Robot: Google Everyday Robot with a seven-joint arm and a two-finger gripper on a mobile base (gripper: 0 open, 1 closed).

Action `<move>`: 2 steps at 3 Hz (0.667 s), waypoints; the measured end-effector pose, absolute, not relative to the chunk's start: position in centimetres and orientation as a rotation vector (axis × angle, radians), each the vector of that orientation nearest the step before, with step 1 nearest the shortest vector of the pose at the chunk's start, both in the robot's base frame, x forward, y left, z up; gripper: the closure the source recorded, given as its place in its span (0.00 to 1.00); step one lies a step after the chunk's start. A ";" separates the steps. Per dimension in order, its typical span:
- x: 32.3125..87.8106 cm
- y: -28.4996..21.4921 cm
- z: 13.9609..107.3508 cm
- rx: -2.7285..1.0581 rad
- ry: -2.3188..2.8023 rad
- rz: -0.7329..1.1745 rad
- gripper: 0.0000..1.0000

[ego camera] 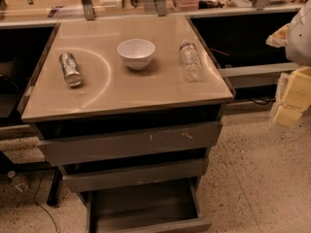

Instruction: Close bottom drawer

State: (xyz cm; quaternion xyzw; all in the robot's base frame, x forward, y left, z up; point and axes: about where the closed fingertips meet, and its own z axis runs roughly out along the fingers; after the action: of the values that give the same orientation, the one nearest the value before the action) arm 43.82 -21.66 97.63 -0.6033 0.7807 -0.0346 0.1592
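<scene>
The bottom drawer (144,207) of the grey metal cabinet is pulled far out toward me. Its shallow grey tray shows and looks empty, and its flat front (160,226) runs along the lower edge of the camera view. My gripper (293,100) is at the far right edge, seen as pale yellow blocks under a white arm part (301,33). It hangs above the floor, well to the right of the cabinet and higher than the bottom drawer, touching nothing.
The top drawer (131,144), with white scratches, and the middle drawer (136,175) stick out slightly. On the cabinet top (112,93) lie a metal can (71,69), a white bowl (136,52) and a clear bottle (190,59). Speckled floor (257,178) lies to the right.
</scene>
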 end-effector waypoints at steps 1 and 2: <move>43.8 -21.7 97.6 -1.724 2.231 -0.099 0.00; 43.8 -21.7 97.6 -1.724 2.231 -0.099 0.15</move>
State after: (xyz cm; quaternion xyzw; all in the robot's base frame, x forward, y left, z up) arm 43.82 -21.66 97.64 -0.6033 0.7807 -0.0346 0.1593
